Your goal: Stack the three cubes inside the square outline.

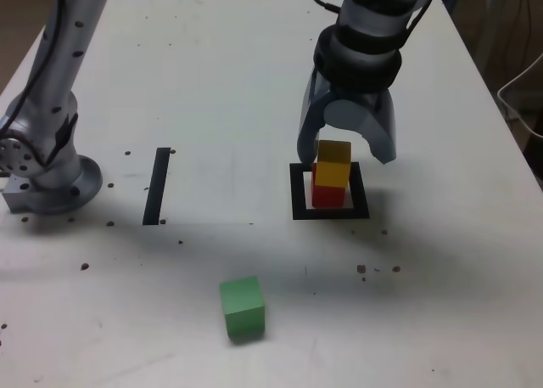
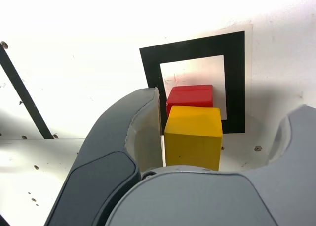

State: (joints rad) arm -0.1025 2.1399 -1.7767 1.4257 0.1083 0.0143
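A yellow cube [image 1: 333, 165] [image 2: 193, 137] rests on a red cube [image 1: 327, 195] [image 2: 190, 95], and both stand inside the black square outline [image 1: 299, 193] [image 2: 197, 45]. My gripper [image 1: 344, 153] [image 2: 229, 105] hangs open over this stack with one finger on each side. In the wrist view the yellow cube sits close beside one finger [image 2: 143, 132], with a wide gap to the other finger. The green cube [image 1: 243, 307] lies alone near the table's front edge, well apart from the outline.
A narrow black strip [image 1: 157, 186] [image 2: 24, 102] lies flat on the exterior view's left of the outline. The grey base of the arm [image 1: 47, 176] stands at the table's left edge. Small dark specks dot the white table [image 1: 212, 82]. A white cable [image 1: 517, 91] hangs beyond the right edge.
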